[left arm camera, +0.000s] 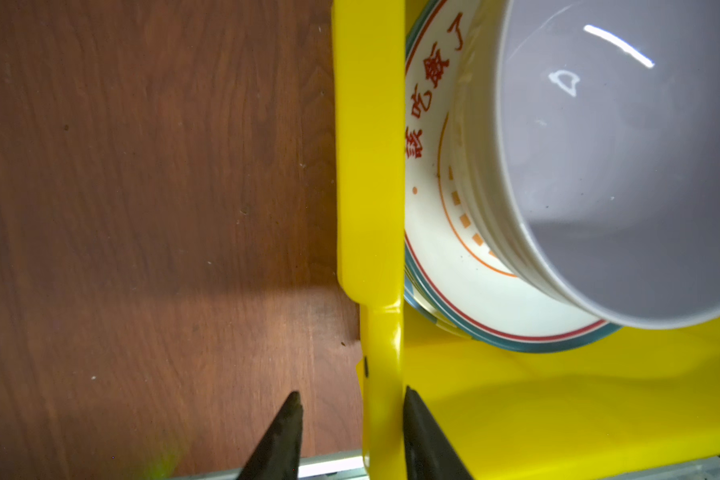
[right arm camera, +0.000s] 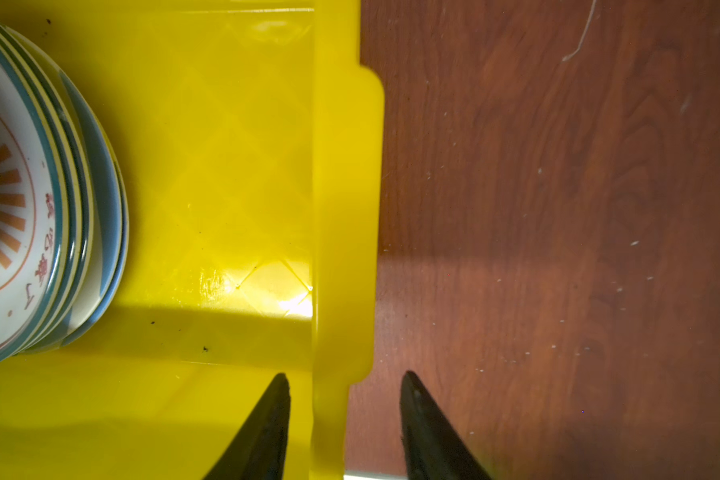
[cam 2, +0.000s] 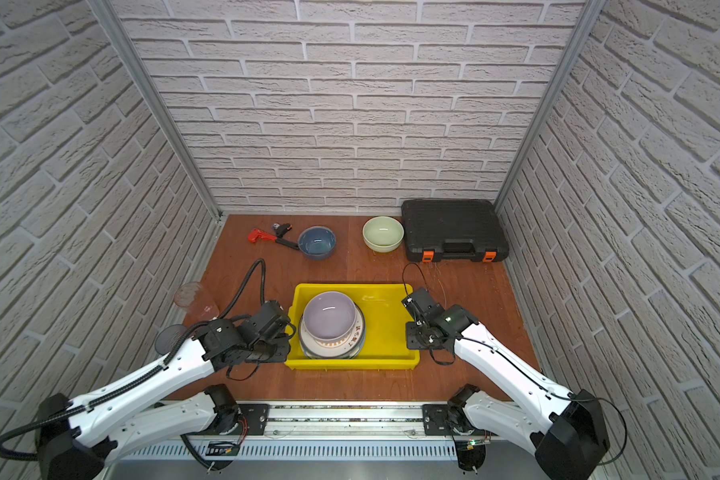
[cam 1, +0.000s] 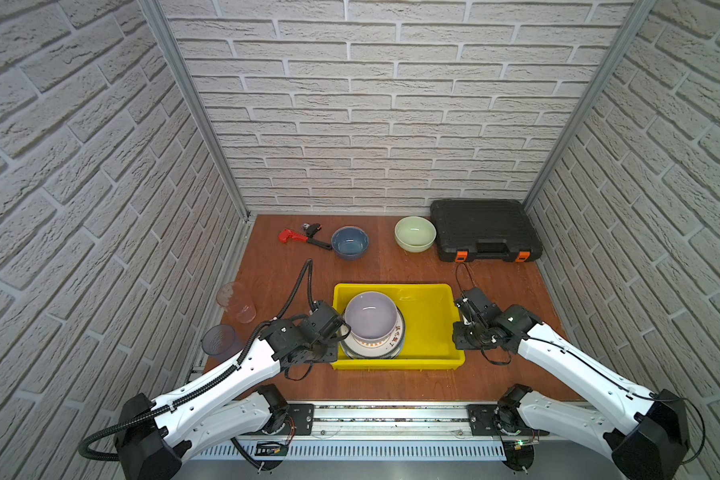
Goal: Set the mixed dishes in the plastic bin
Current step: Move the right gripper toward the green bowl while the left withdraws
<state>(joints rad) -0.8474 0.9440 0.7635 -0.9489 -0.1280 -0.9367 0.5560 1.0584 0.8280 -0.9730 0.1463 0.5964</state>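
Left gripper (left arm camera: 351, 390): jaws parted, straddling the left short wall of the yellow bin (left arm camera: 371, 166) near its front corner. The inner finger is right against the wall; the outer finger is clear of it, over the table (left arm camera: 142, 208). Nothing clamped.

Right gripper (right arm camera: 346, 373): same on the opposite short wall. Jaws released, one finger inside the bin and one outside, with a gap on each side of the wall.

Bin sits mid-table toward the front edge, between the two grippers.

Inside, left half: a stack. Lilac bowl (cam 1: 371, 318) is upright on top, resting on the white printed plates (cam 1: 385, 345), with the blue-white striped plate (right arm camera: 109, 216) at the bottom, its edge showing. Right half of the bin floor is bare.

Outside the bin:
- dark-blue bowl (cam 1: 350, 242), back of table, upright
- red-and-black wrench (cam 1: 296, 237) just left of it, handle end at the bowl
- pale-green bowl (cam 1: 415, 234), back, just beside the black case (cam 1: 485, 228) in the back right corner
- pinkish tumbler (cam 1: 237, 301) and blue-grey tumbler (cam 1: 221, 340) at the left table edge, the blue-grey one nearer the front and partly behind the left arm
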